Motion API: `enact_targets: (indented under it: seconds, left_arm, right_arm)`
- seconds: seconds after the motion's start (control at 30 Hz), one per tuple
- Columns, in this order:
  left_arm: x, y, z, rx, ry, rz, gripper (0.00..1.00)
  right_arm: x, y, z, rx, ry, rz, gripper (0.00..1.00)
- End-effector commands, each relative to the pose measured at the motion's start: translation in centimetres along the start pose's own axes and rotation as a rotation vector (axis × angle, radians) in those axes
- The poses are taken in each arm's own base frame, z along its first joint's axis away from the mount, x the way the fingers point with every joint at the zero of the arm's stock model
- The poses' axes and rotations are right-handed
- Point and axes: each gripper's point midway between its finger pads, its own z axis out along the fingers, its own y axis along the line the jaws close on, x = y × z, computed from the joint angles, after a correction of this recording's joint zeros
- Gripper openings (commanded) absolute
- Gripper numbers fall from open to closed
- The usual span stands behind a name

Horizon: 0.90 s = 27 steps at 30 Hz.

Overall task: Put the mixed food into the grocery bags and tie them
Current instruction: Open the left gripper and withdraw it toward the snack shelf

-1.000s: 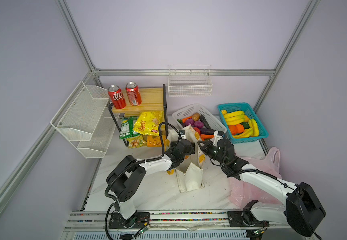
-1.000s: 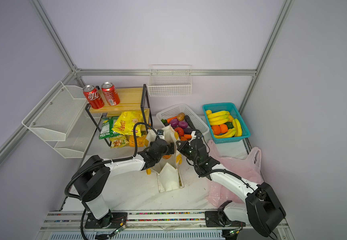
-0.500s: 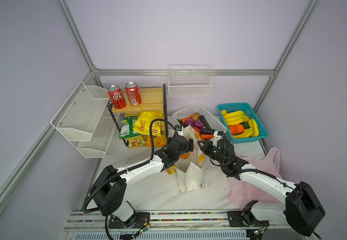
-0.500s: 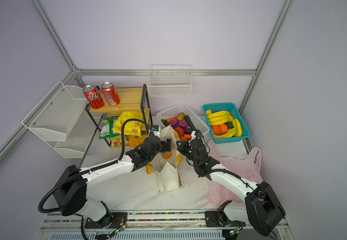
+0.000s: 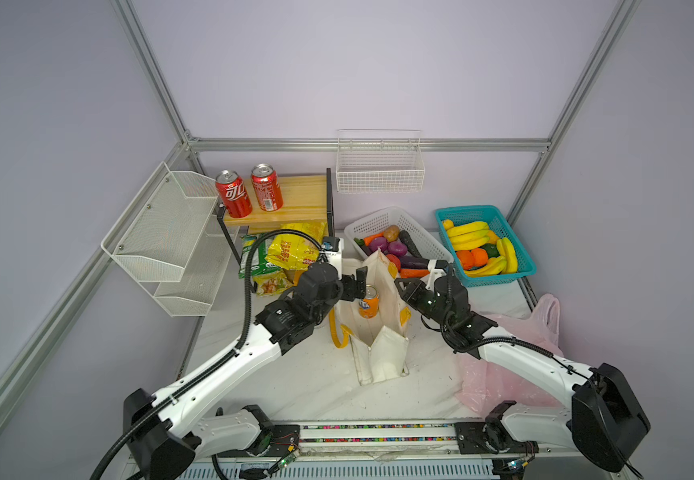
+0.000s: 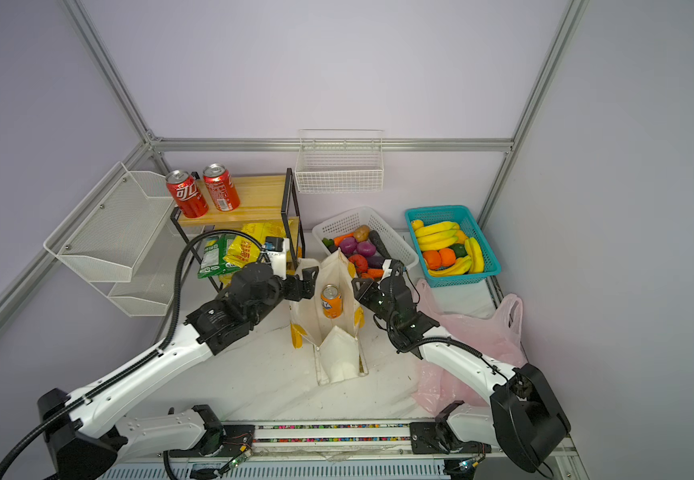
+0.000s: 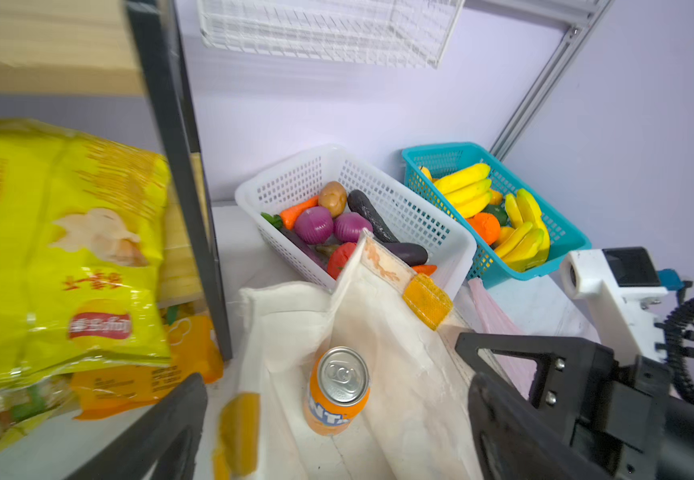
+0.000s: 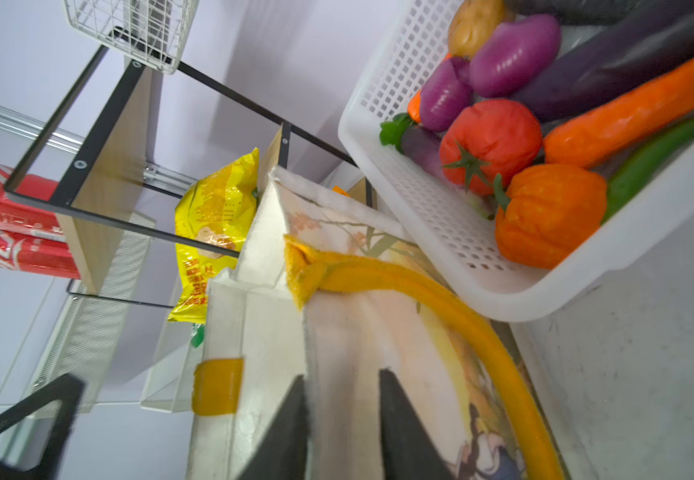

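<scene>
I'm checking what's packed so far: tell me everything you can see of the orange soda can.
The orange soda can is metal-looking, with a blue logo and a silver top whose tab looks unopened. It stands roughly upright inside the cream canvas tote, resting on its fabric. The left gripper is open beside it, not touching.

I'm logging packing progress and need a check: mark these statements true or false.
1. The orange soda can stands upright inside the canvas tote. True.
2. The left hand grips that can. False: its jaws are open and the can stands free.
3. The yellow crisp packet is in the tote. False: it lies below the wooden shelf, outside the tote.
4. Two red cola cans stand on the wooden shelf. True.
</scene>
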Motion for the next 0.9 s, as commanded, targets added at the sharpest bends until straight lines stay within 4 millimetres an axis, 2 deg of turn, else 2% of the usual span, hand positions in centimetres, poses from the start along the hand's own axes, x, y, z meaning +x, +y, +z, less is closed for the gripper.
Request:
enact_targets:
  seconds: [0.0, 0.13, 0.27, 0.37, 0.53, 0.77, 0.87]
  left_arm:
    - [-5.1, 3.6, -4.6, -0.059, -0.069, -0.037, 0.96]
    - [-4.8, 8.8, -5.8, -0.181, -0.043, -0.087, 0.96]
    - [-3.7, 12.9, -5.5, -0.249, -0.033, -0.178, 0.94]
    - [-2.6, 15.4, -4.2, -0.23, -0.045, -0.288, 0.91]
    - [-1.2, 17.0, -1.3, -0.149, -0.063, -0.41, 0.81]
    - [1.9, 19.7, 0.7, -0.223, -0.038, -0.433, 0.75]
    - [2.0, 20.3, 1.2, -0.224, -0.039, -0.439, 0.7]
  right_arm:
    - [-2.1, 1.6, -1.2, -0.008, -0.067, -0.101, 0.45]
    - [-3.6, 3.6, -1.9, -0.016, -0.097, -0.231, 0.68]
    - [-5.0, 5.4, -2.3, -0.007, -0.114, -0.387, 0.75]
    - [-5.8, 6.4, -2.8, -0.013, -0.142, -0.467, 0.75]
    - [-6.2, 6.9, -3.1, -0.024, -0.163, -0.504, 0.75]
    - [-5.5, 5.8, -2.2, -0.007, -0.142, -0.516, 0.75]
    - [-5.3, 5.9, -1.8, -0.016, -0.133, -0.516, 0.75]
